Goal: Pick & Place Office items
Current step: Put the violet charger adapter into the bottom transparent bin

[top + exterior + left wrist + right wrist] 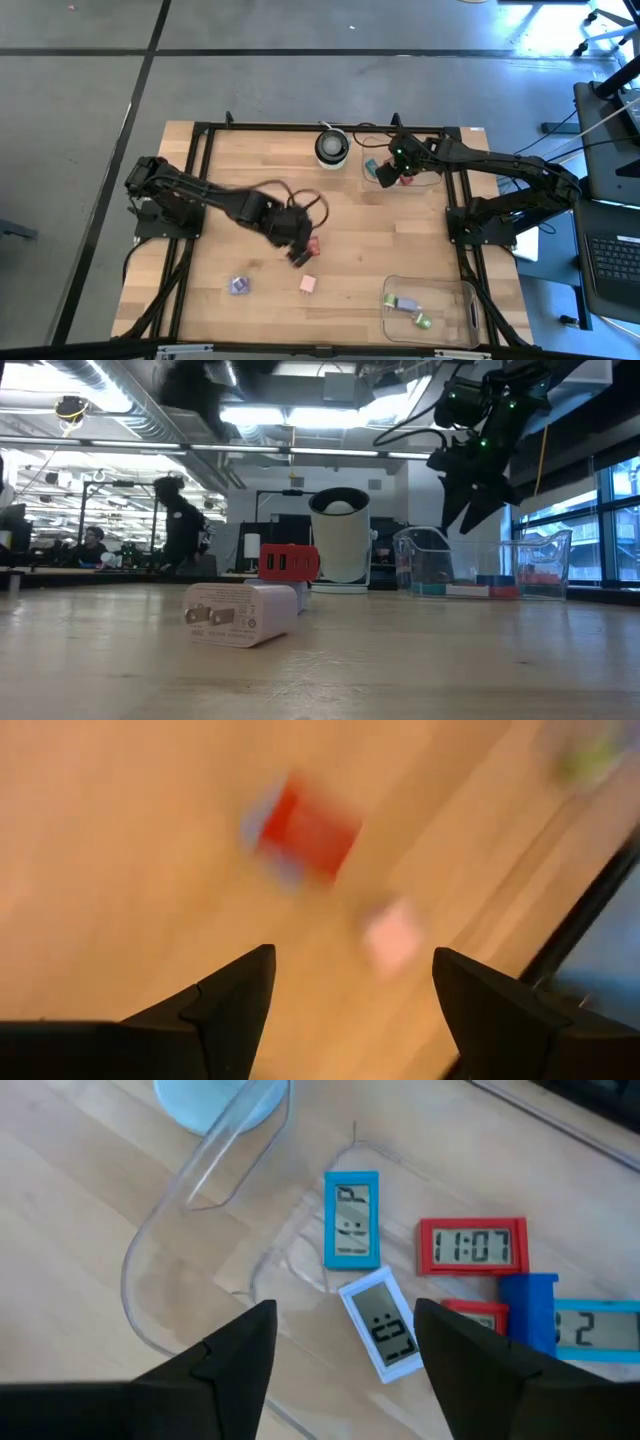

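My left gripper (299, 249) hangs open over the table's middle, touching nothing. Just beyond its fingers lie a red piece (310, 830) and a pink piece (392, 935); from above, the red piece (314, 244) sits beside the gripper and the pink piece (308, 285) nearer the front edge. A lilac piece (239, 286) lies flat to the left. My right gripper (345, 1345) is open above the far clear tray (190, 1170), where blue (351, 1220), red (472, 1245) and white (380, 1325) pieces lie flat. Two green pieces (405, 303) lie in the near tray.
A round white-and-black object (332, 147) stands at the far edge, left of the far tray. The near clear tray (465, 300) sits at the front right. A black frame (200, 160) borders the wooden table. People show in the room behind the table.
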